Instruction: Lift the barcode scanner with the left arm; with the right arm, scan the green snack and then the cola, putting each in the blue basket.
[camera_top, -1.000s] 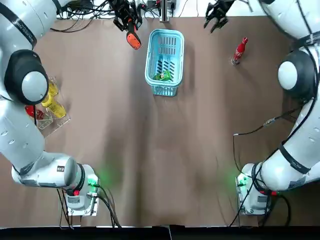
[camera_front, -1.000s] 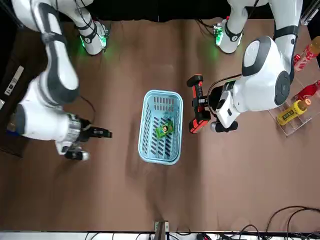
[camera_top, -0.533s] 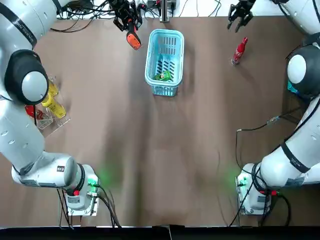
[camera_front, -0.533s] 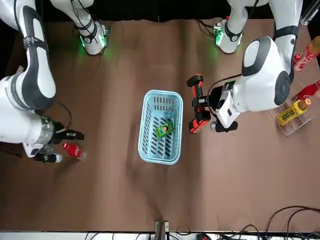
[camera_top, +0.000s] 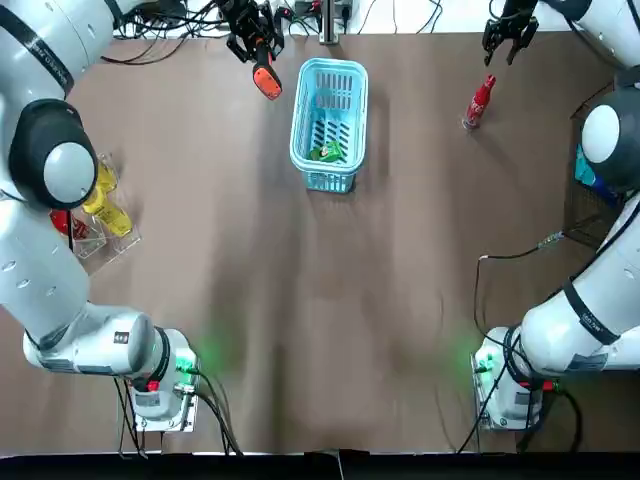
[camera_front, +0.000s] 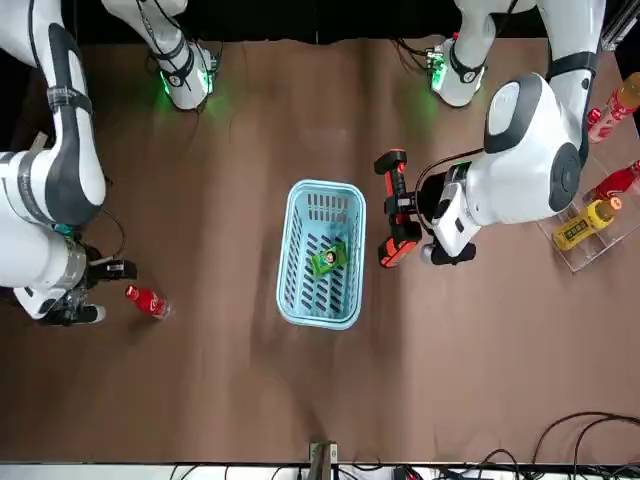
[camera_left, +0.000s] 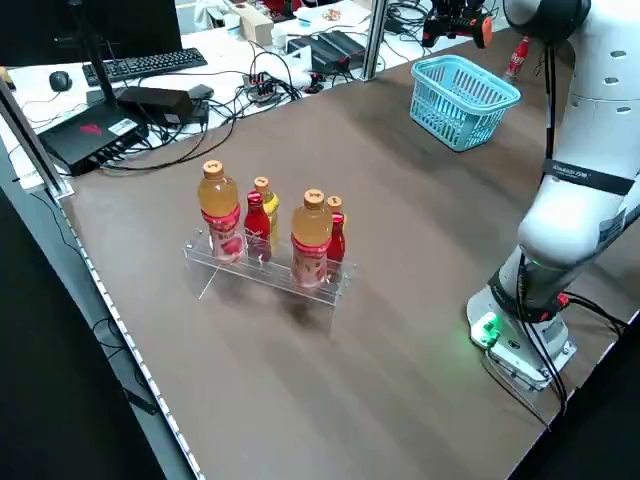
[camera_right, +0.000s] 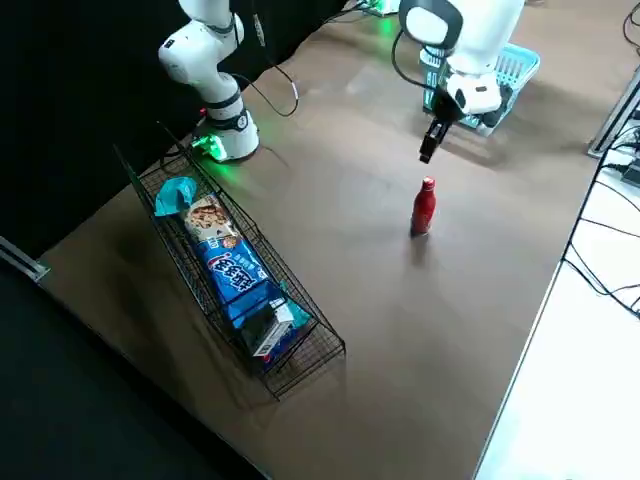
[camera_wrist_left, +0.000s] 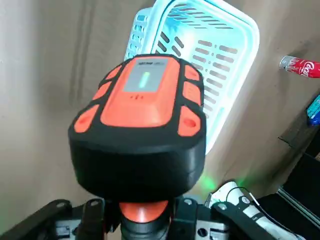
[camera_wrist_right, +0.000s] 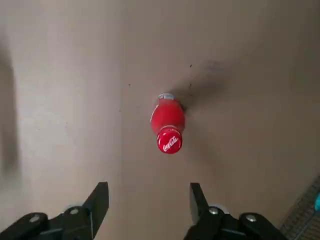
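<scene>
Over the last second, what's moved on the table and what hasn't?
The right gripper swung toward the robot's right along the far edge, passing the cola bottle, still open and empty. Nothing grasped or released. Unchanged: left gripper holding the barcode scanner beside the blue basket, green snack inside, bottle upright.

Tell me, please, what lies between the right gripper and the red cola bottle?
Nothing: in the right wrist view, only bare brown tabletop separates the right gripper from the red cola bottle.
</scene>
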